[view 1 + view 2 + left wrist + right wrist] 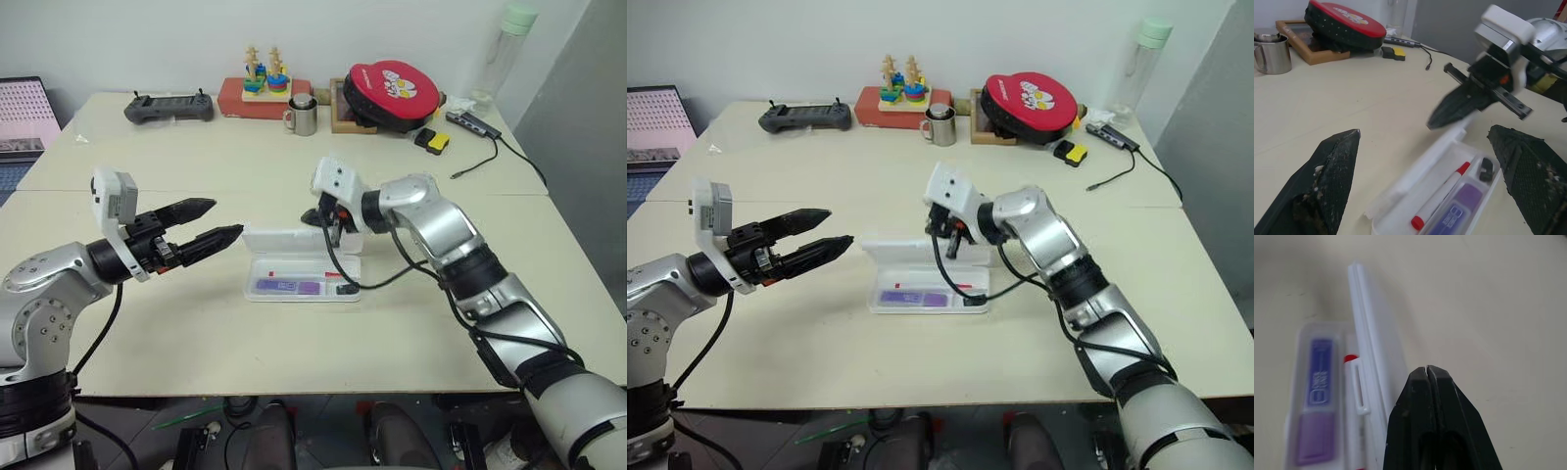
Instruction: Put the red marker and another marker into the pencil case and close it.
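The case (pixel 302 276) is lying open on the counter (pixel 196 333), its lid standing up along the far edge. Inside the tray, the red marker (pixel 1441 196) is resting on the lid side and the purple marker (pixel 289 287) is lying beside it on the near side; a small dark piece (pixel 1486 169) is sitting at one end. The right jaws (pixel 324 216), pressed fully together and empty, are hanging just behind the raised lid. The left jaws (pixel 204 228), spread wide and empty, are hovering just beside the case's end, pointing at it.
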Motion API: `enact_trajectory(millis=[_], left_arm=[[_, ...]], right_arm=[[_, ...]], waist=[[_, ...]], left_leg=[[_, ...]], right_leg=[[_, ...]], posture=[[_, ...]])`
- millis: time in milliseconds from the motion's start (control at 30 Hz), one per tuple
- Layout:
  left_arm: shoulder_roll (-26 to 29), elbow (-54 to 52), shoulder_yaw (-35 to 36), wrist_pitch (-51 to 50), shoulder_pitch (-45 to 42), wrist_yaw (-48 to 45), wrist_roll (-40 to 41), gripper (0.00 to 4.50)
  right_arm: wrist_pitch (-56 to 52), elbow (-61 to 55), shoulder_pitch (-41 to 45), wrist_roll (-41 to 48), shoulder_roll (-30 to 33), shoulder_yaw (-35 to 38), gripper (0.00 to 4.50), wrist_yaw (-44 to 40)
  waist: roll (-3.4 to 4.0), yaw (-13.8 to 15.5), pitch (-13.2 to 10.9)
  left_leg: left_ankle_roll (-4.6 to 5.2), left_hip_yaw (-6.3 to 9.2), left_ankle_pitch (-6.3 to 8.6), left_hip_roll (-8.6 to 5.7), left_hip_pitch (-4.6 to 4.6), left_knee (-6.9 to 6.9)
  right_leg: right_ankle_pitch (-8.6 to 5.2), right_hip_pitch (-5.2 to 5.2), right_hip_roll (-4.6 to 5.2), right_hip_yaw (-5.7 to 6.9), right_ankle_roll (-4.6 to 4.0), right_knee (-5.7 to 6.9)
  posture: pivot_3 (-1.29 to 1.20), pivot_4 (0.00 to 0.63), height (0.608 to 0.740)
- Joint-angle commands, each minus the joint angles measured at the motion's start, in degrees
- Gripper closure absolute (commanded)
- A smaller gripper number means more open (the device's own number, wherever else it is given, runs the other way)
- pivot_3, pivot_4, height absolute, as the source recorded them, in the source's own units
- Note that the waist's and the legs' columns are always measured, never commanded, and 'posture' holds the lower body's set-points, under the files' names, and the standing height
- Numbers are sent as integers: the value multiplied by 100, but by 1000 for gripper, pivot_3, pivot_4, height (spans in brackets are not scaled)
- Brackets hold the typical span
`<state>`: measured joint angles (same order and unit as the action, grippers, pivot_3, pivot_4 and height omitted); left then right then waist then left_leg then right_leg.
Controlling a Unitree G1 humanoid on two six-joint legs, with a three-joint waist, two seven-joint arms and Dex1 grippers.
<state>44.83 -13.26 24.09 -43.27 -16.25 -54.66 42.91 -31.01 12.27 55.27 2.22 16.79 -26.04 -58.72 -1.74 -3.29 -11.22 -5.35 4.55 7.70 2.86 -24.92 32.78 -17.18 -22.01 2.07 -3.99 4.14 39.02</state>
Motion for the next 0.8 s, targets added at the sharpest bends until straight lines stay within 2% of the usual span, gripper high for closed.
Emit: enact_trajectory(millis=[33,300,433,567,700,800], left_arm=[[164,-229,-100,65,124,-114,50,0],[283,-179,-326,191,146,-167,-92,0],[234,-148,-487,237,107,-120,-119,0],[101,139,-747,413,142,198,-531,0],[-73,936,-807,756,-75,749,-1091,0],[-186,1460,-890,1099,-308,1085,-1488,0]], right_arm=[[-338,-620,-363,-5,57,-312,4475,-182],[-458,-720,-1004,-341,7,-698,4475,156],[-594,-858,-1136,-196,-41,-523,4475,216],[-1061,-1561,-1403,505,-40,353,4475,256],[-1299,-2089,-1701,1095,38,1509,4475,681],[-1483,-2200,-1960,1128,359,2043,3924,1062]], waist=[[1,-2,-1],[-1,0,0],[-2,-2,1],[-3,4,1],[-2,22,1],[-7,48,3]], left_leg=[[0,0,0,0,0,1],[0,-1,0,1,1,1],[0,-1,0,1,3,1],[0,-1,0,1,4,2],[0,0,0,1,1,2],[0,0,0,0,1,3]], right_leg=[[-3,0,0,0,6,0],[-3,-5,0,-3,9,1],[-3,-4,0,-2,8,1],[-3,0,0,-3,9,0],[-3,-2,0,-1,9,2],[-2,0,0,-2,12,-2]], posture=[[0,150,740],[0,150,740],[0,150,740],[0,150,740],[0,150,740],[0,150,740]])
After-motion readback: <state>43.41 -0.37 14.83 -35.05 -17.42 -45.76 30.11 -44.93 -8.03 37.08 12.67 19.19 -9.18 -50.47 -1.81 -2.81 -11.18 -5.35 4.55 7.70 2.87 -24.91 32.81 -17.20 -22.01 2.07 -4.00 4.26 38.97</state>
